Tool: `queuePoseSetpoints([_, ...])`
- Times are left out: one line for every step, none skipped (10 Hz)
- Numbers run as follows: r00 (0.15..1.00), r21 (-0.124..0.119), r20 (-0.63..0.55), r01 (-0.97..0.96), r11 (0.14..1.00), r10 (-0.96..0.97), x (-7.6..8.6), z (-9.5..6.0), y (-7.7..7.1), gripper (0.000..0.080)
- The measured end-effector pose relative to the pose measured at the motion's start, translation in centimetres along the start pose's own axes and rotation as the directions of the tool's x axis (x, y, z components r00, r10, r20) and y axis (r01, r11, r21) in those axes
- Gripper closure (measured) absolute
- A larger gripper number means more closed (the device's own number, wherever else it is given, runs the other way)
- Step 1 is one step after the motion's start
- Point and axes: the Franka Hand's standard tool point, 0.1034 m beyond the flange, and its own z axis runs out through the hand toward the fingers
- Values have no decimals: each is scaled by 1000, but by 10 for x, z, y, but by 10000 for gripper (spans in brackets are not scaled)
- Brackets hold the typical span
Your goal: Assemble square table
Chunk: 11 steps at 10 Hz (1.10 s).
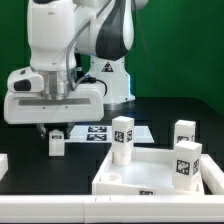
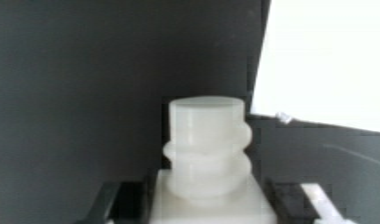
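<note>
The square tabletop (image 1: 118, 181) lies upside down at the front of the exterior view's right. One tagged white leg (image 1: 122, 140) stands upright at its far left corner. A second leg (image 1: 186, 160) stands at its right side, and a third (image 1: 183, 130) stands just behind that. My gripper (image 1: 56, 134) hangs at the exterior view's left, shut on a fourth leg (image 1: 57, 145) just above the black table. In the wrist view this leg (image 2: 208, 145) sticks out from between the dark fingers (image 2: 119, 200); my gripper (image 2: 208, 205) clamps its thick end.
The marker board (image 1: 95, 132) lies flat on the black table just right of the held leg. A small white block (image 1: 3, 165) sits at the exterior view's left edge. The arm's white base (image 1: 110, 70) stands behind. A bright white surface (image 2: 329, 70) fills one side of the wrist view.
</note>
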Motion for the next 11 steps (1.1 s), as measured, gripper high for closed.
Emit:
queuePoseSetpoints([1000,-5,-13,-21,1000,20,-2,0,1,511])
queuePoseSetpoints([1000,-5,-12,-18,1000,18,-1,0,1,511])
queuePoseSetpoints([1000,-5,-12,-18,1000,18,-2,1,1,433])
queuePoseSetpoints([1000,-5,-11,-18,1000,18,-2,1,1,433])
queuePoseSetpoints([1000,-5,-10,-18,1000,18,-2,1,1,298])
queuePoseSetpoints([1000,-5,-10,-18,1000,18,-2,1,1,182])
queuePoseSetpoints([998,7,8,-67,998,67,-3,0,-2,182])
queuePoseSetpoints([987,30,43,-156,987,155,1,-8,-7,160])
queuePoseSetpoints([976,40,63,-213,976,210,11,-17,-10,151])
queuePoseSetpoints([968,57,99,-235,970,229,16,-24,-12,151])
queuePoseSetpoints([968,64,106,-234,970,227,19,-28,-13,151])
